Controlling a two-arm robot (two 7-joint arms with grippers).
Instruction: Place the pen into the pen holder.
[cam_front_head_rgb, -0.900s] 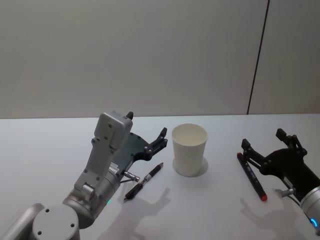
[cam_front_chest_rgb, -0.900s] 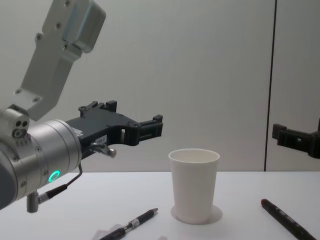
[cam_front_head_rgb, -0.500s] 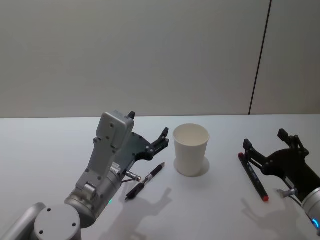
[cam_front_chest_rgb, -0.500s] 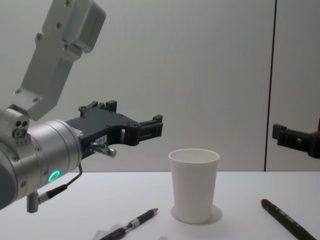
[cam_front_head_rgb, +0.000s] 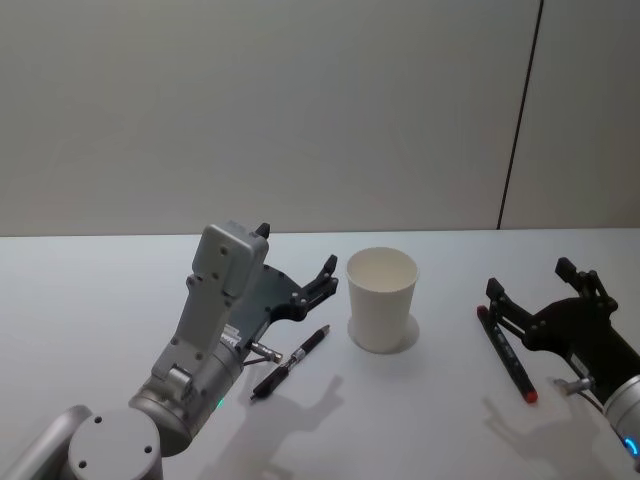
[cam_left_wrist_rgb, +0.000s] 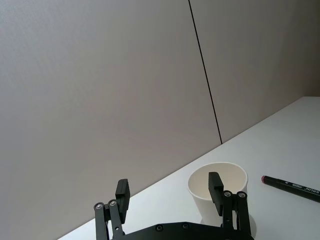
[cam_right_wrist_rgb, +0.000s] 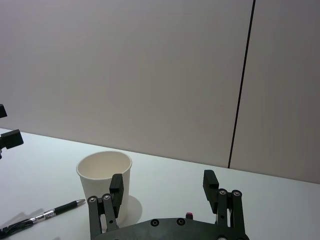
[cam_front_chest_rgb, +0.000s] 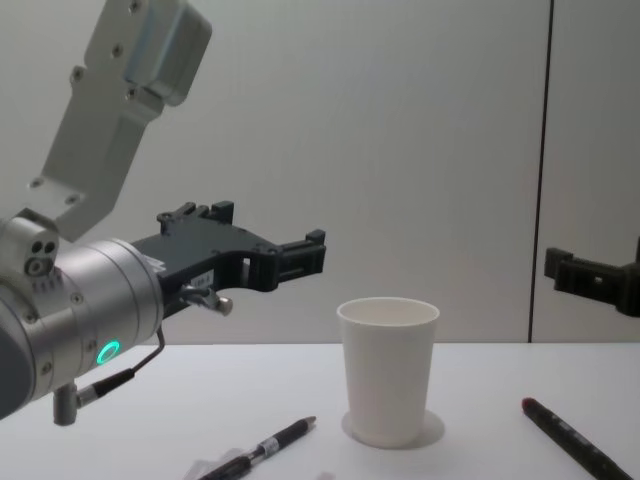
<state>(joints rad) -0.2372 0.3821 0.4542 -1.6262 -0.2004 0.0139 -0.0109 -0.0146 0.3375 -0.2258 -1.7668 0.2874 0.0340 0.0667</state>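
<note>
Pen holder (cam_front_head_rgb: 381, 313): stands upright on the white table (cam_front_head_rgb: 100, 300), about mid-scene, mouth open upward, between the two arms.

Black-and-silver pen (cam_front_head_rgb: 290, 362): lies flat on the table, left of the pen holder and nearer the robot, apart from it. Slants with its far end towards the cup's base.

Left gripper (cam_left_wrist_rgb: 169, 187): hovers over the left part of the table, above and just left of the black-and-silver pen, touching neither pen nor cup. Sits higher than the cup's rim in the chest view. Fingers spread wide, holding nothing. Points forward and to the right, towards the pen holder.

Red-tipped pen (cam_front_head_rgb: 505, 353): lies flat on the table to the right of the pen holder, well apart from it. Runs roughly near to far, with a red tip at the near end.

Right gripper (cam_right_wrist_rgb: 163, 182): hangs above the right side of the table, over and just right of the red-tipped pen, clear of it. Fingers wide apart, gripping nothing. Faces towards the far left, with the pen holder ahead of it in the right wrist view.
</note>
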